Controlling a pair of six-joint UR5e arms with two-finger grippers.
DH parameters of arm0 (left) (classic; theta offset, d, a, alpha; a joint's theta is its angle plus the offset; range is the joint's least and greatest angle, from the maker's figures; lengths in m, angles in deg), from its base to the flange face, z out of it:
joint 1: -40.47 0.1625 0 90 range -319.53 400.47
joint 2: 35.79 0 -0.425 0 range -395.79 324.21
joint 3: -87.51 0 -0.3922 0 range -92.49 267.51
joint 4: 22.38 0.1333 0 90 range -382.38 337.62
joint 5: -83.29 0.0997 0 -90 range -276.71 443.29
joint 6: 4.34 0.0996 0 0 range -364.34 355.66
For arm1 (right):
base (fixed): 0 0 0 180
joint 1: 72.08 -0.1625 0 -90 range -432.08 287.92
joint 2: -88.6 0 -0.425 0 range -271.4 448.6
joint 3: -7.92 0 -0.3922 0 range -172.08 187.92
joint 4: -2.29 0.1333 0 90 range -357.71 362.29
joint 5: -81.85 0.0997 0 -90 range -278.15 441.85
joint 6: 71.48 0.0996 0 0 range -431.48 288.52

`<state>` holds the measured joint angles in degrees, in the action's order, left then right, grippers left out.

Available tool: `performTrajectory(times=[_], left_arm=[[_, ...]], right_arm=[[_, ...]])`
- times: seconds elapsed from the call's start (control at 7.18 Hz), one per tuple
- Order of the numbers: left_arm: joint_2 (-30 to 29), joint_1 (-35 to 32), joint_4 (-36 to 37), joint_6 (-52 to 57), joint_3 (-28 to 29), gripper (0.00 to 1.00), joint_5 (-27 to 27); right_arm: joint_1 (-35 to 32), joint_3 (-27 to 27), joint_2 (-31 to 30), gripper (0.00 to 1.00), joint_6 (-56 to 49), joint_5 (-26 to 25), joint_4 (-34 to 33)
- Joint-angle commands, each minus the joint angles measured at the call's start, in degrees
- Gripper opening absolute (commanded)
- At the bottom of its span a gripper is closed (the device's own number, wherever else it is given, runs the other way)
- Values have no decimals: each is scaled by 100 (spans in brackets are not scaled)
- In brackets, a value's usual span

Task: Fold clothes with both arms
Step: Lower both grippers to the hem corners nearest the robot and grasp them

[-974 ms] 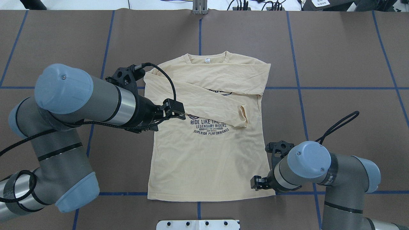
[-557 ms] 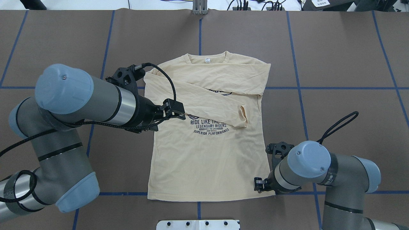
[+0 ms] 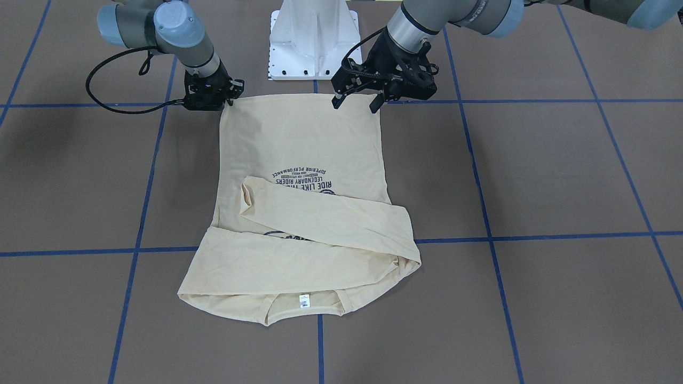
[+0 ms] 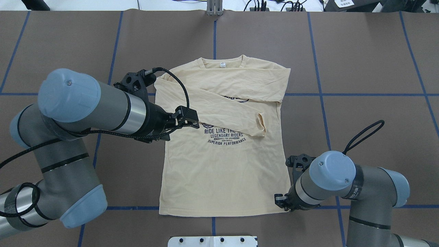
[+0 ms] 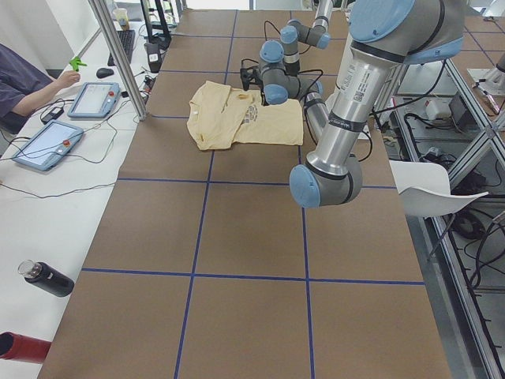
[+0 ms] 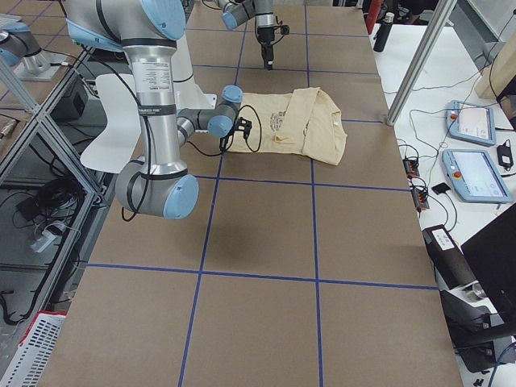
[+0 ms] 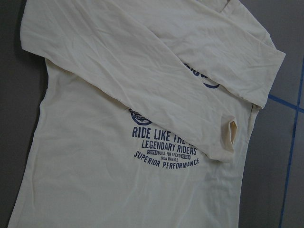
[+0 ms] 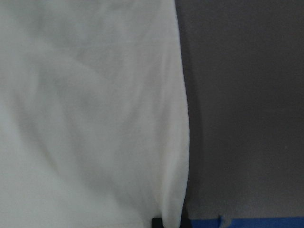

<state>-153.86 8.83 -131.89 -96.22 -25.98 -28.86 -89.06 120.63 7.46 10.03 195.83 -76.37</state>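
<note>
The cream-yellow shirt (image 4: pixel 223 171) lies flat with its print up and both sleeves crossed over the chest; its neck label (image 4: pixel 223 64) is on the far side. My left gripper (image 3: pixel 354 105) hovers open above the shirt's left side, holding nothing, and also shows from overhead (image 4: pixel 191 118). In the left wrist view the print (image 7: pixel 164 149) and a sleeve cuff (image 7: pixel 228 137) are below it. My right gripper (image 4: pixel 279 202) is low at the hem's right corner. Its fingertips (image 8: pixel 157 222) sit close together at the cloth edge (image 8: pixel 183 142), still closing on that corner.
The white pedestal base (image 3: pixel 312 42) stands just in front of the hem. Brown table paper with blue grid lines (image 4: pixel 319 94) surrounds the shirt. A person sits at tablets (image 5: pixel 95 99) beyond the far edge, and a black bottle (image 5: pixel 47 280) lies at the left end.
My right gripper has slid slightly toward the hem corner and its fingers have drawn together. The left arm and the shirt have not moved.
</note>
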Motion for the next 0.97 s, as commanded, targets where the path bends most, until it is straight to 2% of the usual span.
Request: performTrajectory(times=[0.0, 0.42, 0.7, 0.84], left_arm=[[3, 0, 0, -5, 3, 98, 0], [99, 253, 52, -14, -76, 98, 9], [370, 980, 682, -40, -260, 98, 673], [711, 1280, 686, -101, -252, 98, 894]], right_arm=[[-15, 67, 1, 0, 5, 1, 0], [-24, 356, 80, 0, 610, -8, 17], [-103, 445, 124, 0, 611, -43, 43], [-103, 497, 142, 0, 620, -78, 44]])
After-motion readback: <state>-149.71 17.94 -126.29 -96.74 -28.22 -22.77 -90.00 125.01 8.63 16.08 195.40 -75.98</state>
